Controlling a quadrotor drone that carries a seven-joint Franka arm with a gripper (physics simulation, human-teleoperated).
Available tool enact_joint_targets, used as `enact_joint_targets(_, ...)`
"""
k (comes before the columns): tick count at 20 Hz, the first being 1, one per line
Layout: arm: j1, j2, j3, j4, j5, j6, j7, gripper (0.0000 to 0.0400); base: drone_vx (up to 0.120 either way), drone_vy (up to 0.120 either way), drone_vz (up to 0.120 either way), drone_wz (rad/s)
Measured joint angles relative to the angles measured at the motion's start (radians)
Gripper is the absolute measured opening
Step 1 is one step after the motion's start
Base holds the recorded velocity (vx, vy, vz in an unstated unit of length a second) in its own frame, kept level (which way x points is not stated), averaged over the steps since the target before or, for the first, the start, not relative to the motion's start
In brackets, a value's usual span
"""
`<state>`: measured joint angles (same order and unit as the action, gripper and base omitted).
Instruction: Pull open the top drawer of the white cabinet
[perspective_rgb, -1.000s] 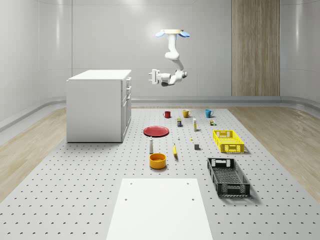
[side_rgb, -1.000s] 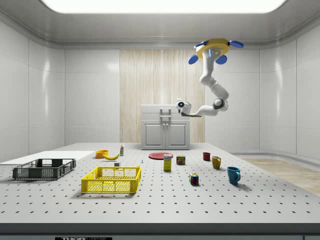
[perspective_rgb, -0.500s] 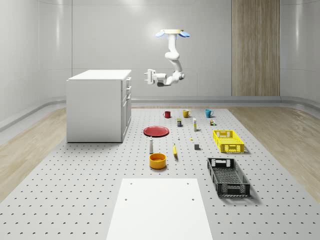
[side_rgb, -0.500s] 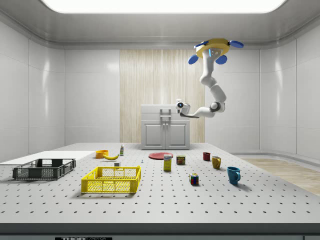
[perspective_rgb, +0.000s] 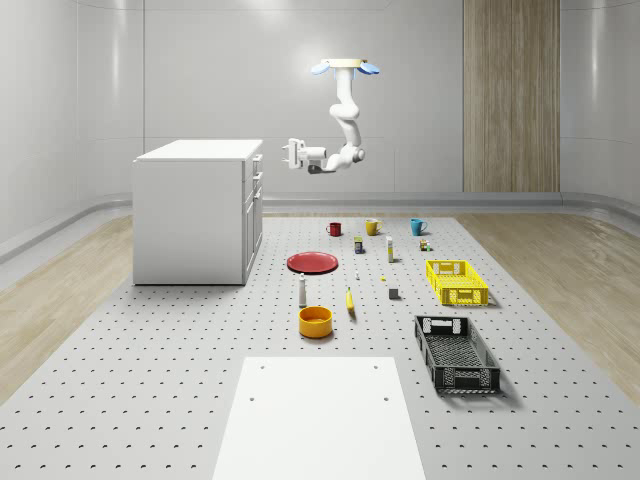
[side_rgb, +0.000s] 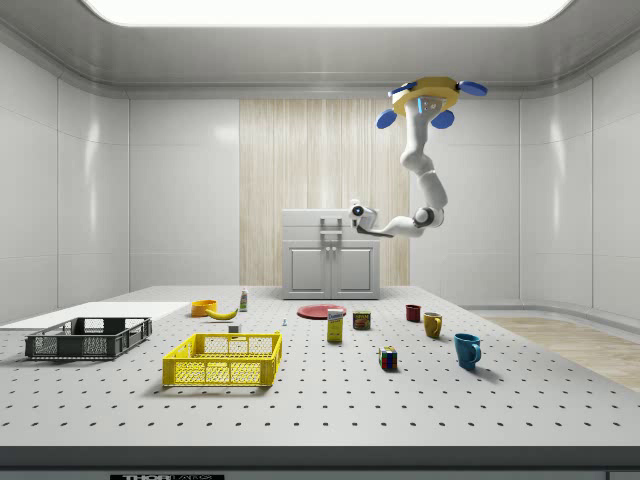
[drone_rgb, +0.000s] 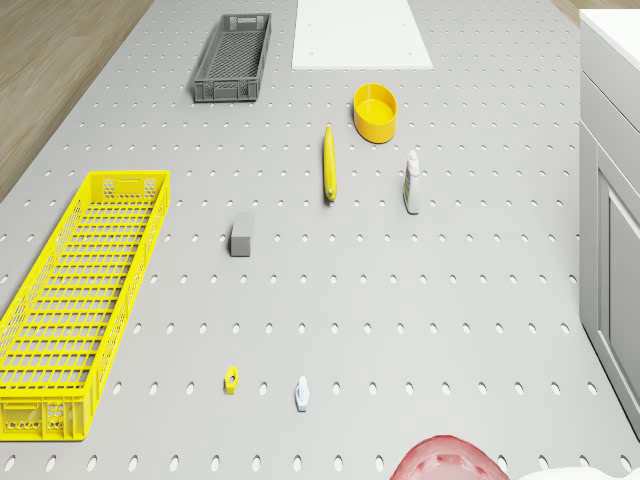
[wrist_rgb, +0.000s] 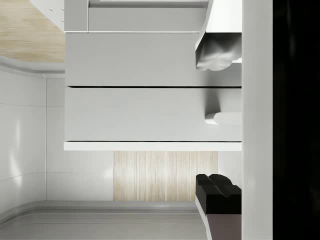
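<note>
While the drone (perspective_rgb: 346, 67) hovers high up beside the white cabinet (perspective_rgb: 195, 210), its arm bends down, the gripper (perspective_rgb: 291, 154) near the closed top drawer (perspective_rgb: 257, 160), fingers apart and holding nothing, red plate (perspective_rgb: 313, 262) on the table (perspective_rgb: 150, 380) near the cabinet.

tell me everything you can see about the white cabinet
The white cabinet is a plain boxy unit with a flat top, standing upright on the perforated table near its far end on the whole-scene view's left. The side view shows its front: drawers above, two panelled doors below, and vertical handles at the centre. All look closed. Its finish is smooth and matte. The tool hangs in the air just off the front at top-drawer height, not touching it, under the hovering drone.
</note>
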<state>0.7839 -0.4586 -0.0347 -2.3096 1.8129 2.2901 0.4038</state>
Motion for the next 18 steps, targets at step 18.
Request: enact_joint_targets(18, -0.158, 0.241, 0.012, 0.222, -0.043, -0.144, 0.017, 0.0305, 0.0, 0.0, 0.0, 0.0)
